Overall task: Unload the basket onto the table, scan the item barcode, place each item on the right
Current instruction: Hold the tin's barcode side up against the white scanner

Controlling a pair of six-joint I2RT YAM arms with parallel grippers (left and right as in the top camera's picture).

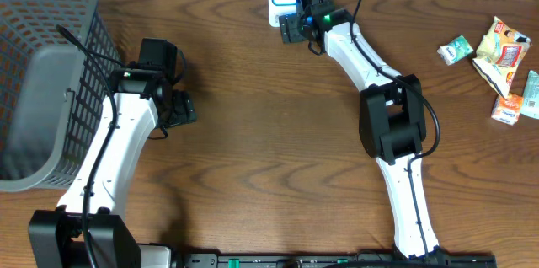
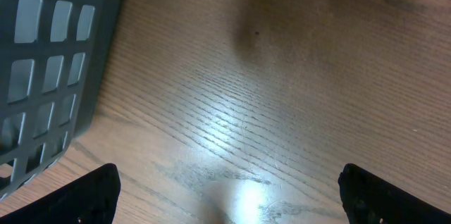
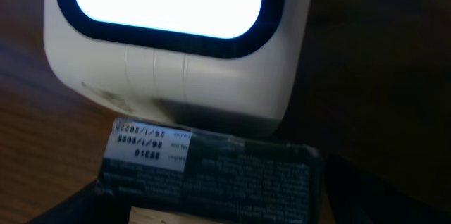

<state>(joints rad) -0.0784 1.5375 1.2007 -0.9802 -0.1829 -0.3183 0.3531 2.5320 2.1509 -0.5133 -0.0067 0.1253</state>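
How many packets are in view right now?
5. Four lie loose at far right: a green packet, a yellow packet, an orange packet and a teal packet, cut by the frame. A dark packet is in the right gripper at the scanner. More may lie off-frame.

What I can read
White sticker (image 3: 148, 146) on the dark packet (image 3: 239, 175) shows date-like digits, too blurred to read; its fine print likewise.

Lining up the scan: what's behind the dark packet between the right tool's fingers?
The white rounded scanner, window lit, stands right behind the dark printed packet. The packet covers the scanner's base; its far face is hidden.
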